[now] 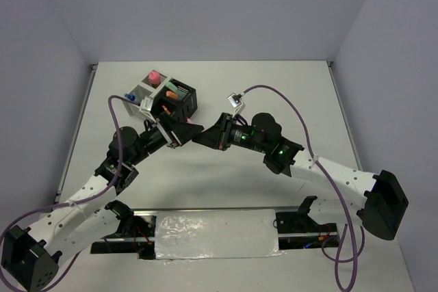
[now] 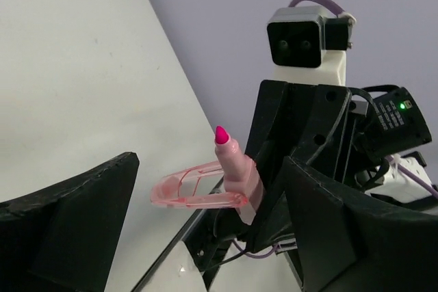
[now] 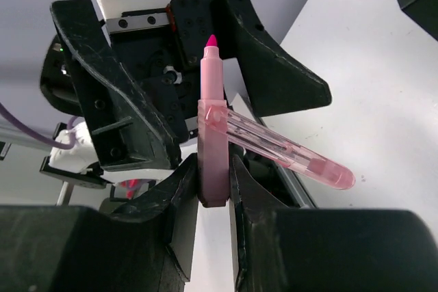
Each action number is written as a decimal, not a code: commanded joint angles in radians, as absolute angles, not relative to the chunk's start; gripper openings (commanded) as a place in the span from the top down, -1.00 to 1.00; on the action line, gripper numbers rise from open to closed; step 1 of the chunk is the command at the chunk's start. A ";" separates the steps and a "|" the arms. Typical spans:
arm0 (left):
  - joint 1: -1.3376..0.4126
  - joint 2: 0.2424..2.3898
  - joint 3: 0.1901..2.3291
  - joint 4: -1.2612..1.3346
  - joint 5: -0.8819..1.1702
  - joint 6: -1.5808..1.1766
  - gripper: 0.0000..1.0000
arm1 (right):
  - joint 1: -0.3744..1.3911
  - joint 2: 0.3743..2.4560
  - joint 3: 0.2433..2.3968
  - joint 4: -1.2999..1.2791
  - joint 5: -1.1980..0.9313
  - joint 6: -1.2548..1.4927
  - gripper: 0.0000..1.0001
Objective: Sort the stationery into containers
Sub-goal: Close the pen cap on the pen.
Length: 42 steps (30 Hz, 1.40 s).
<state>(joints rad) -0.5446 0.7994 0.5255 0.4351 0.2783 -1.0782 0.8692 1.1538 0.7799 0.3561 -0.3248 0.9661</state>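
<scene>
R gripper (image 3: 213, 177) clamped on pink marker (image 3: 212, 143), upright, tip up. Clear pink cap (image 3: 291, 154) sticks out from its side, tilted down-right over white table (image 3: 373, 100). L gripper (image 3: 226, 111) just behind, fingers spread wide either side.

Marker (image 3: 213, 155) between left tool (image 1: 186, 130) and right tool (image 1: 209, 135); 4 bins (image 1: 189, 104) (clustered) behind left tool.

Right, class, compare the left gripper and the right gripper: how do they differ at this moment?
The left gripper is open; the right gripper is shut. The right gripper clamps the pink highlighter; the left gripper's fingers stand clear either side of it. Both are black and face each other.
</scene>
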 commanded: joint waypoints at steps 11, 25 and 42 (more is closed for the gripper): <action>-0.583 0.772 0.537 0.403 0.212 -1.319 -0.99 | 0.851 1.232 0.913 0.339 -0.339 0.833 1.00; -0.611 0.712 0.555 0.255 0.118 -1.392 -0.99 | 0.853 1.270 0.991 0.253 -0.322 0.677 1.00; -0.621 0.730 0.491 0.512 0.072 -1.509 -0.99 | 0.897 1.308 1.005 0.313 -0.429 0.698 1.00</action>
